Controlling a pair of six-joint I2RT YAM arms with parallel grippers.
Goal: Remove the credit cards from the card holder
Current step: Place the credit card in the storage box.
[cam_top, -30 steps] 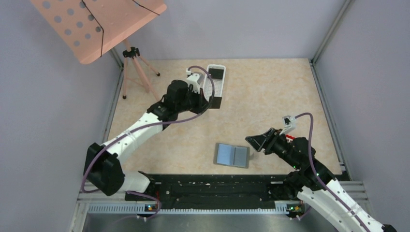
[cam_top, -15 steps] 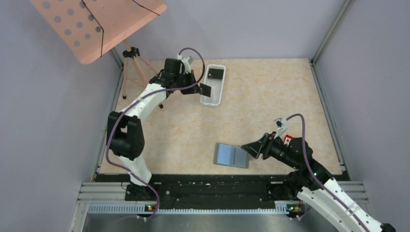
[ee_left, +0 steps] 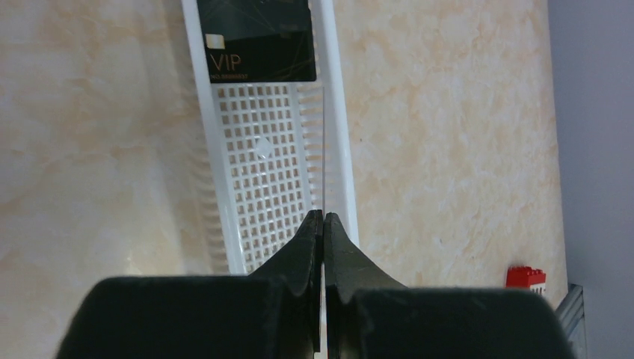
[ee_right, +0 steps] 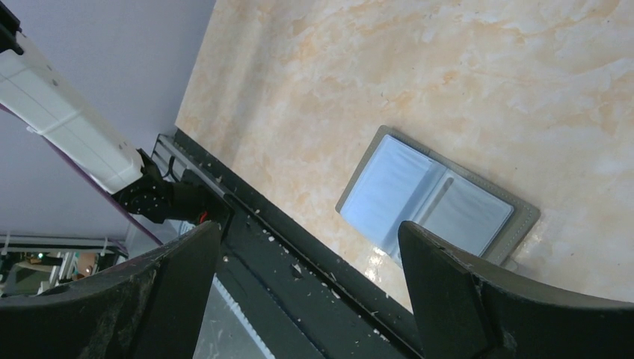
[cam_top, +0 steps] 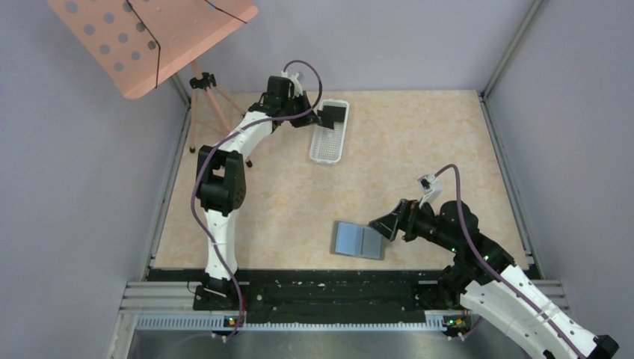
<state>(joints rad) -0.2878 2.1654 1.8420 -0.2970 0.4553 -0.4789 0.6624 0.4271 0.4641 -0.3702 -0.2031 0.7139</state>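
The card holder (cam_top: 359, 240) lies open and flat near the table's front edge, its blue-grey pockets up; the right wrist view also shows the card holder (ee_right: 437, 198). I cannot tell whether cards sit in its pockets. My right gripper (cam_top: 381, 224) hangs open well above the table near the holder's right edge, and nothing is between the wide-set jaws of that gripper (ee_right: 308, 228). My left gripper (cam_top: 318, 118) is at the back, over the white basket. In its wrist view that gripper (ee_left: 324, 217) is shut on a thin credit card (ee_left: 324, 149) seen edge-on.
The white perforated basket (cam_top: 327, 142) stands at the back centre; its rim (ee_left: 338, 149) passes under the held card. A black VIP card (ee_left: 258, 37) lies at its far end. A red brick (ee_left: 525, 277) sits by the right wall. A pink board on a tripod (cam_top: 205, 105) stands back left.
My left arm has swung from the basket's near end to over its far end, carrying the card. My right gripper has crept left towards the holder and its jaws have spread wider.
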